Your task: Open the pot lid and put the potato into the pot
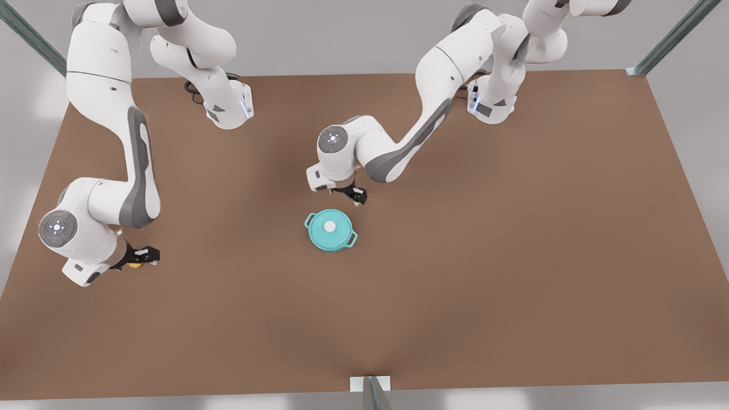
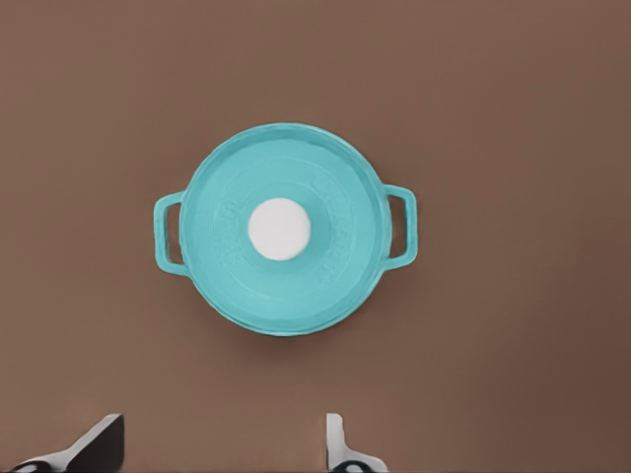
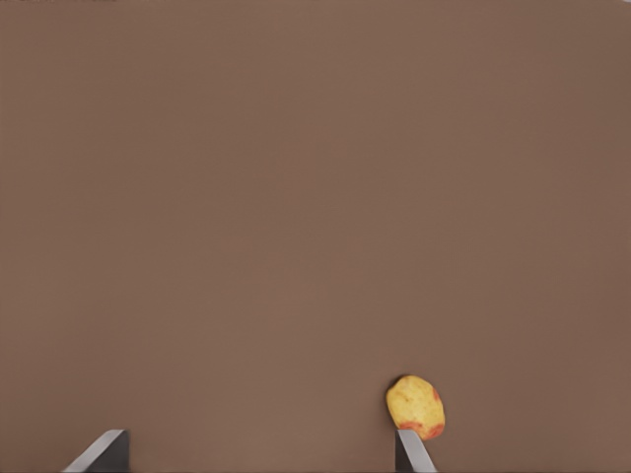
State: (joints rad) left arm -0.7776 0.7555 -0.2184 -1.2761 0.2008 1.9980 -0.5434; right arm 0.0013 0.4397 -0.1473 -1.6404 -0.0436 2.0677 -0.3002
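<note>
Right now the lid [image 1: 330, 226] sits shut on the pot [image 1: 331, 241] mid-table [image 1: 512, 256]. My left gripper [image 1: 354, 196] hovers just beyond it, fingers [image 2: 97, 443] spread and empty. Far off toward the front view's left, my right gripper [image 1: 140, 256] hangs unclenched above the potato [image 3: 415, 406], which lies beside one fingertip [image 3: 412, 451].

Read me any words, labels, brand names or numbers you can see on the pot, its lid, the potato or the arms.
None can be read.
The pot lid bears faint raised marks around its white knob, too blurred to read.
The pot, the potato and the table carry no text.
The arms' round joint caps show small lights, no lettering.
</note>
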